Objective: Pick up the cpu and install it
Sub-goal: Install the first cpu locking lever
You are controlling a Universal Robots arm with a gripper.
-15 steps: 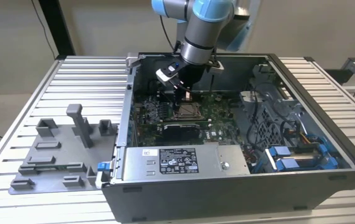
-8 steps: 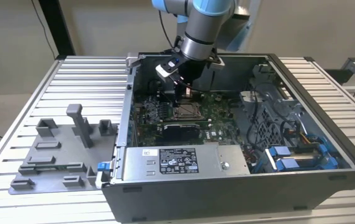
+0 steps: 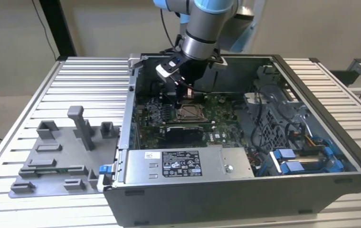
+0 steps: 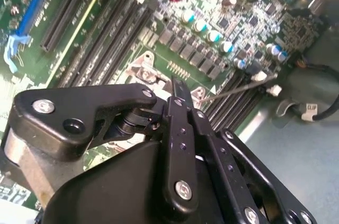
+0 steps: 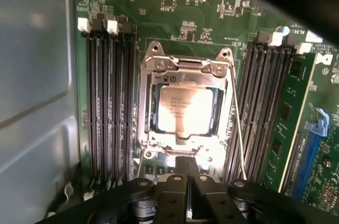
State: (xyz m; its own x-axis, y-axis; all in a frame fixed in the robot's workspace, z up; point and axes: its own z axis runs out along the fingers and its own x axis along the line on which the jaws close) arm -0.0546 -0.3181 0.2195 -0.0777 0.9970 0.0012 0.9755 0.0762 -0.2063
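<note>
- First wrist view: the cpu (image 5: 186,110) lies flat inside the socket frame (image 5: 147,128).
- Just beside it the tool (image 5: 186,164) hovers, clenched and empty.
- Likely light, stiff, fragile underneath; take it by opposite edges.

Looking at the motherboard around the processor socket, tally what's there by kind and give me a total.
cpu: 1
socket frame: 1
wire levers: 2
memory slot banks: 2
gripper: 1
Total: 7

Glare on cpu (image 5: 186,108), light perhaps overhead
</note>
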